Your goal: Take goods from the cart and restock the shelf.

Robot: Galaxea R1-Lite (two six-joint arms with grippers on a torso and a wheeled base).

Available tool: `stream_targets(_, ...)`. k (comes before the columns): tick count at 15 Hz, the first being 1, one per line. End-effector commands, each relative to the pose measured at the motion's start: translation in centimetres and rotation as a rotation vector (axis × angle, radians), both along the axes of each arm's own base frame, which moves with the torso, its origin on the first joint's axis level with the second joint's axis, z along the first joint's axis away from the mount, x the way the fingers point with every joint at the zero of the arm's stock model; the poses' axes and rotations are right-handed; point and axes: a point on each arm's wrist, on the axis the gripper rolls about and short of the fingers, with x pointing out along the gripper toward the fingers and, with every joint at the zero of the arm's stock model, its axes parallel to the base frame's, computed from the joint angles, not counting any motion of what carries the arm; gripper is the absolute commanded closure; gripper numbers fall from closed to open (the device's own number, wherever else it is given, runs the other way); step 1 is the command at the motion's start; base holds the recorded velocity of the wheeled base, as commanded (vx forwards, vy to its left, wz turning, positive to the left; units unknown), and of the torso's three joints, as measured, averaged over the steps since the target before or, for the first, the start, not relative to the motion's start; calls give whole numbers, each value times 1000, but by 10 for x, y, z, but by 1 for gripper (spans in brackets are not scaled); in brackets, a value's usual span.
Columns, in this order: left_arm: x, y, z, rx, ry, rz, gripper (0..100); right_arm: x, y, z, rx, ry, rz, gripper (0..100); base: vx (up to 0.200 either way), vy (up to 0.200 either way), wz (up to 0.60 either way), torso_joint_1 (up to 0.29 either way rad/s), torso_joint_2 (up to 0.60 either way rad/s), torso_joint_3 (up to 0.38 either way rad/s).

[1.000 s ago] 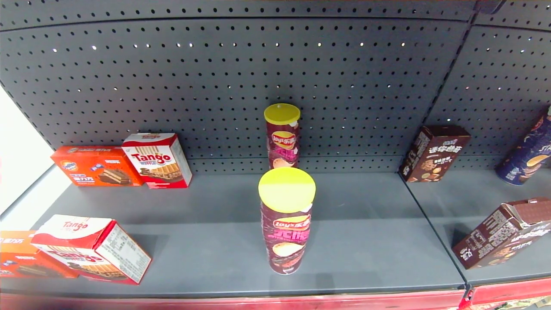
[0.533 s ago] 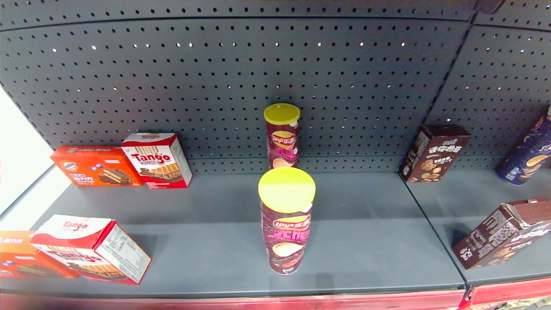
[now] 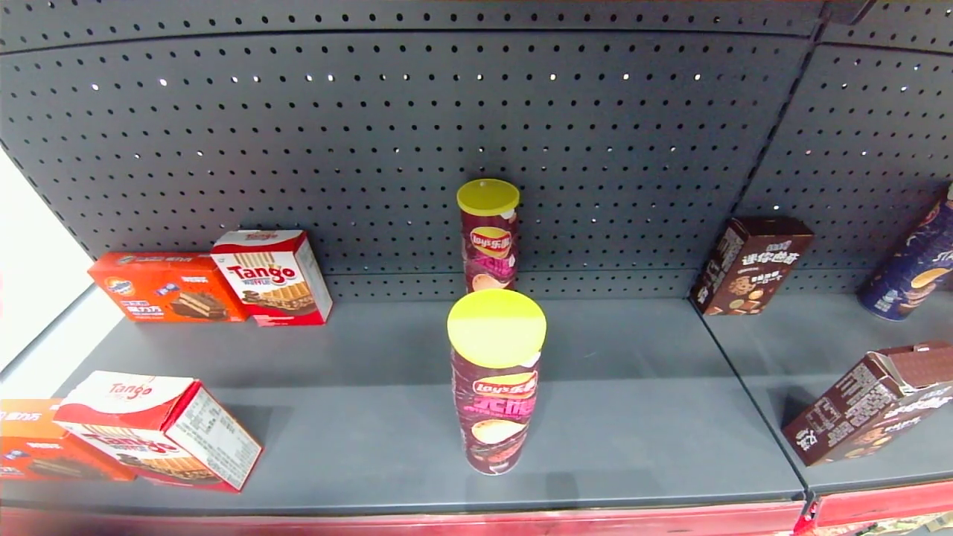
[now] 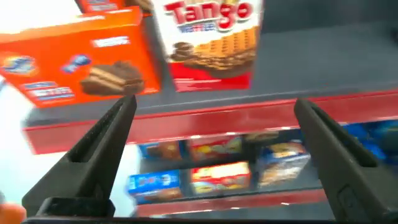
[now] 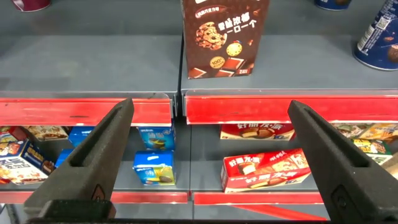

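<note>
As you are facing the shelf [image 3: 633,417], left gripper [image 4: 211,155]: gaping wide, gripping nothing.
Wafer box [image 4: 211,43]: sitting just beyond its fingertips [image 4: 127,106], orange box [image 4: 81,59] sitting beside.
Right gripper [image 5: 208,155]: spreading wide, carrying nothing.
Brown cookie box [image 5: 225,37]: standing straight ahead of it, past the red shelf edge [image 5: 280,107].
Chips can [image 3: 495,402]: standing between those boxes, a second can [image 3: 489,238] behind it.

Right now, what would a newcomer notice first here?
Two yellow-lidded chip cans stand upright in the middle of the shelf: the front can near the edge, the rear can against the pegboard. A red box and an orange box sit at the back left. The left gripper and right gripper are open and empty.
</note>
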Motion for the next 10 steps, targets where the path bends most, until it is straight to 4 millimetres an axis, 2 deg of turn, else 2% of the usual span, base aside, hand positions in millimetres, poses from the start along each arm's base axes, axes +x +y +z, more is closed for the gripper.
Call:
stream_targets(1,0,0,1,18,-3,19,0,0,0,0,0,2,1,0,0,0,0,0,0,0)
stream_targets(4,0,-3,1,56,-6,-137,0,0,0,0,0,2,1,0,0,0,0,0,0,0)
stream_targets(7,0,-9,0,46,9,-63,0,0,0,0,0,2,1,0,0,0,0,0,0,0)
stream_targets(9,0,-6,0,87,22,138,0,0,0,0,0,2,-1,0,0,0,0,0,0,0)
stream_targets(10,0,-6,0,87,22,138,0,0,0,0,0,2,-1,0,0,0,0,0,0,0)
